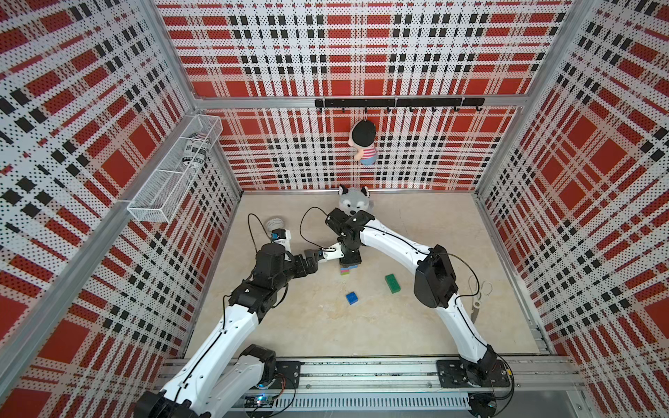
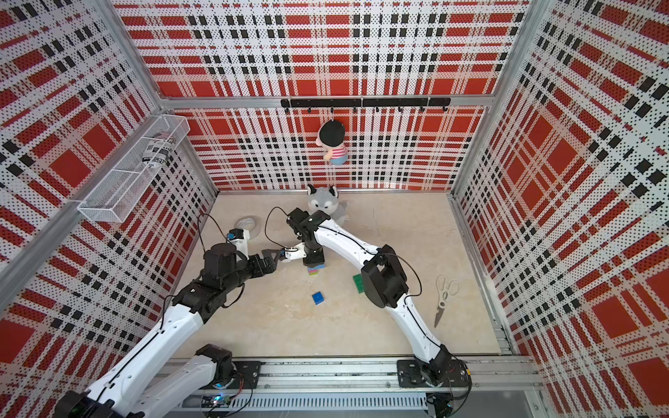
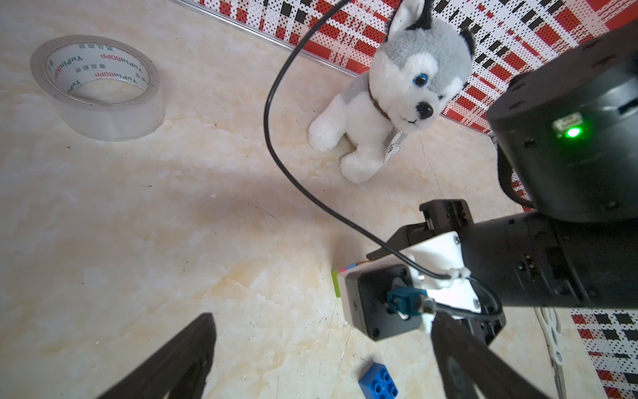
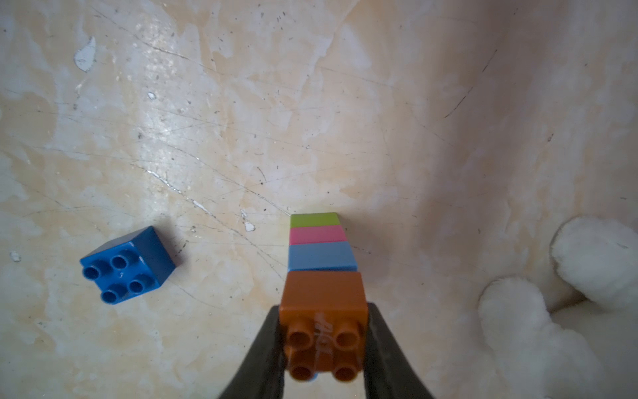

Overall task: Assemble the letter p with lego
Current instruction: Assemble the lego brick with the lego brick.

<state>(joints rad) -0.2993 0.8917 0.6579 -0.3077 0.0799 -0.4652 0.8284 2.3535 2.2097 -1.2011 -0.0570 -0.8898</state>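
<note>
The right claw [image 4: 324, 311] is closed on the orange brick [image 4: 322, 293], one black finger pressed against each of its side faces, with the four studs facing the wrist camera. That orange brick caps a small upright stack [image 1: 346, 269]: under it come the light blue brick [image 4: 321, 255], the pink brick [image 4: 317, 235] and, at the bottom, the lime brick [image 4: 313, 220], which appears to rest on the bench [image 1: 416, 224]. In both top views the stack stands around the middle of the bench, a little left of centre, directly below the right arm's wrist.

The left claw [image 3: 322, 321] is spread wide and holds nothing. It reaches in from the left and points at the small camera on the right arm's wrist, close to it and above the bench.

Two bricks lie loose. The dark blue brick [image 1: 352, 298] sits studs up, nearer than the stack and apart from it. The dark green brick [image 1: 392, 283] lies to the right of the dark blue one, near the right arm's elbow.

A clear tape roll [image 3: 96, 86] lies flat on the far left of the bench. A toy husky [image 3: 397, 96] sits against the far wall, behind the right arm. Scissors [image 2: 445, 296] lie near the right edge.
</note>
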